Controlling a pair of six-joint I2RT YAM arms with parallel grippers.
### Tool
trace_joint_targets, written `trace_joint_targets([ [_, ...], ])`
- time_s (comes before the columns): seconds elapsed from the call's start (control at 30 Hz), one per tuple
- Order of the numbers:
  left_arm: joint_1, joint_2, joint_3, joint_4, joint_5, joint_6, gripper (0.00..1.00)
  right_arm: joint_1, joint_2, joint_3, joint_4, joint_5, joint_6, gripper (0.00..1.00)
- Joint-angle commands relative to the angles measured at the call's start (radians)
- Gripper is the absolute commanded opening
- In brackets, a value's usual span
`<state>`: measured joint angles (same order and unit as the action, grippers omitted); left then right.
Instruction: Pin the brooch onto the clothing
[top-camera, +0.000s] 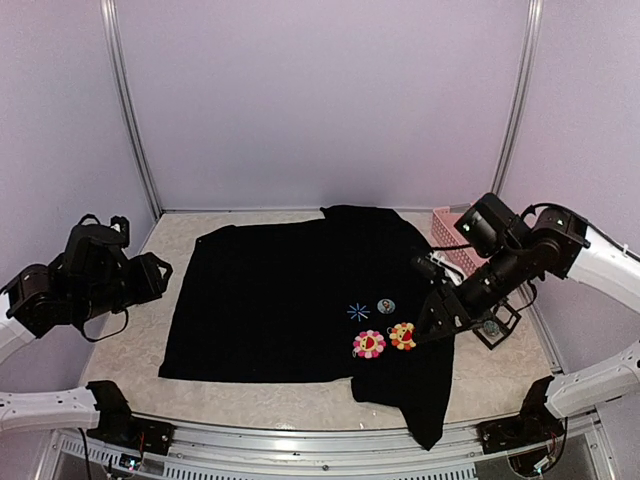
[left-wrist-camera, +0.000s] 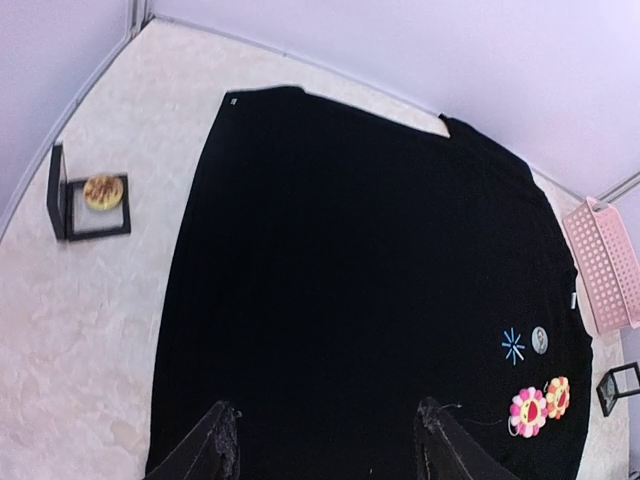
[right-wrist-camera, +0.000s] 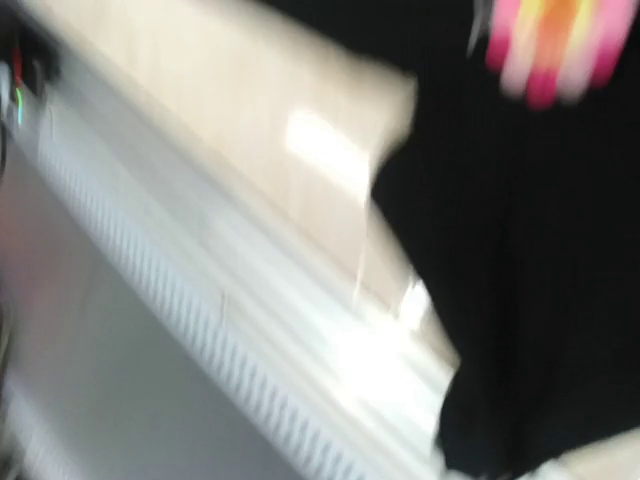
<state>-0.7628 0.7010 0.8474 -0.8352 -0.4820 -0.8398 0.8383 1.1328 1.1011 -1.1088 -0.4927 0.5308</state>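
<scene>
Left gripper (left-wrist-camera: 325, 455): fingers apart, empty, hanging high above the near-left hem. The display stand (left-wrist-camera: 88, 205) holding a round brooch (left-wrist-camera: 103, 191) sits on bare table (top-camera: 130, 350) left of the black shirt (top-camera: 280, 300), so it is judged nearer this arm, with open room around it. The shirt lies flat at centre, with the pink flower badge (top-camera: 368, 344) and orange flower badge (top-camera: 402, 336) on its right front. Right gripper (top-camera: 432, 325): just right of the orange badge; opening cannot be told, wrist view blurred. The near table edge is close.

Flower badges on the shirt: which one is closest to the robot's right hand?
The orange flower. It lies just beside the right hand; the pink flower sits on its other side, farther from that hand.
</scene>
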Motion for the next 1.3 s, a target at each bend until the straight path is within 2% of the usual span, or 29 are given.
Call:
trace_joint_targets([
  [0.0,0.077,0.199,0.059,0.241,0.032,0.246,0.56,-0.042,0.129,0.214,0.055,0.388,-0.065,0.64],
  [0.07,0.214,0.333,0.065,0.376,0.226,0.340,0.54,-0.098,0.201,0.228,0.189,0.491,-0.107,0.58],
  [0.13,0.307,0.456,0.075,0.479,0.324,0.363,0.48,-0.162,0.279,0.219,0.344,0.535,-0.154,0.52],
  [0.17,0.336,0.510,0.088,0.522,0.346,0.376,0.44,-0.198,0.324,0.211,0.420,0.549,-0.177,0.48],
  [0.23,0.371,0.668,0.125,0.597,0.355,0.400,0.41,-0.265,0.436,0.207,0.551,0.589,-0.197,0.34],
  [0.33,0.405,0.863,0.200,0.638,0.377,0.414,0.36,-0.349,0.593,0.232,0.680,0.559,-0.208,0.15],
  [0.4,0.417,0.975,0.245,0.635,0.398,0.414,0.32,-0.387,0.699,0.282,0.697,0.521,-0.212,0.09],
  [0.5,0.422,1.105,0.261,0.644,0.410,0.403,0.32,-0.419,0.841,0.356,0.670,0.510,-0.245,0.06],
  [0.7,0.453,1.222,0.242,0.633,0.393,0.390,0.31,-0.467,0.998,0.433,0.622,0.500,-0.260,0.05],
  [0.87,0.449,1.214,0.239,0.633,0.378,0.394,0.31,-0.476,1.006,0.504,0.501,0.572,-0.272,0.05],
  [0.93,0.424,1.178,0.251,0.634,0.341,0.414,0.33,-0.463,0.958,0.520,0.419,0.652,-0.268,0.11],
  [1.1,0.331,1.066,0.319,0.604,0.218,0.511,0.52,-0.402,0.786,0.400,0.207,0.950,-0.108,0.26],
  [1.2,0.289,1.030,0.348,0.612,0.210,0.573,0.60,-0.360,0.721,0.288,0.070,1.027,0.066,0.33],
  [1.27,0.286,1.020,0.363,0.611,0.248,0.587,0.62,-0.343,0.680,0.213,0.019,1.041,0.164,0.39],
])
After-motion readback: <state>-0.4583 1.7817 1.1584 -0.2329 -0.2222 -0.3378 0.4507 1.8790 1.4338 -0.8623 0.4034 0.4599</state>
